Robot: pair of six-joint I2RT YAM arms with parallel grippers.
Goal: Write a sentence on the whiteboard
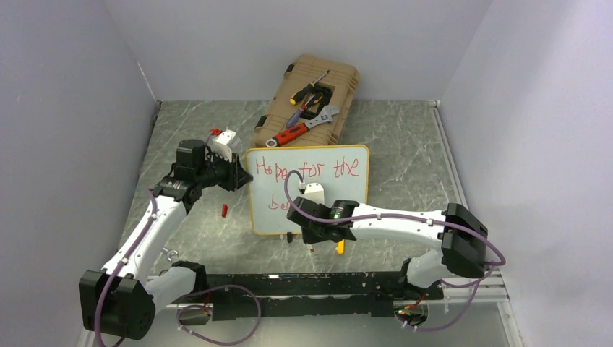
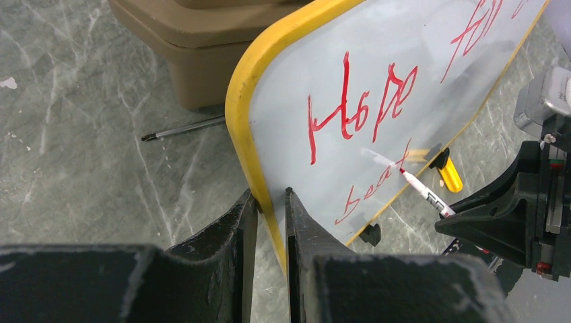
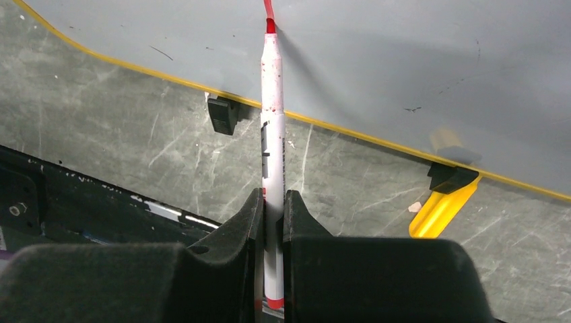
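Note:
The whiteboard (image 1: pixel 311 210) stands tilted on the table, white with a yellow frame (image 2: pixel 244 101) and black feet (image 3: pixel 223 113). Red letters (image 2: pixel 360 108) on it read "Hope for the", with "beat"-like writing (image 2: pixel 377 188) on a second line. My left gripper (image 2: pixel 270 195) is shut on the board's left edge, one finger on each face. My right gripper (image 3: pixel 273 196) is shut on a white marker (image 3: pixel 272 101) with a red tip (image 3: pixel 270 25). The tip touches the board's lower part. From above, the right gripper (image 1: pixel 318 217) covers only the end of the second line.
A tan tool case (image 1: pixel 311 101) lies behind the board with a wrench and screwdrivers on its lid. A red marker cap (image 1: pixel 224 210) lies left of the board. A yellow object (image 3: pixel 438 208) rests by the board's right foot. A thin screwdriver (image 2: pixel 182 128) lies beside the case.

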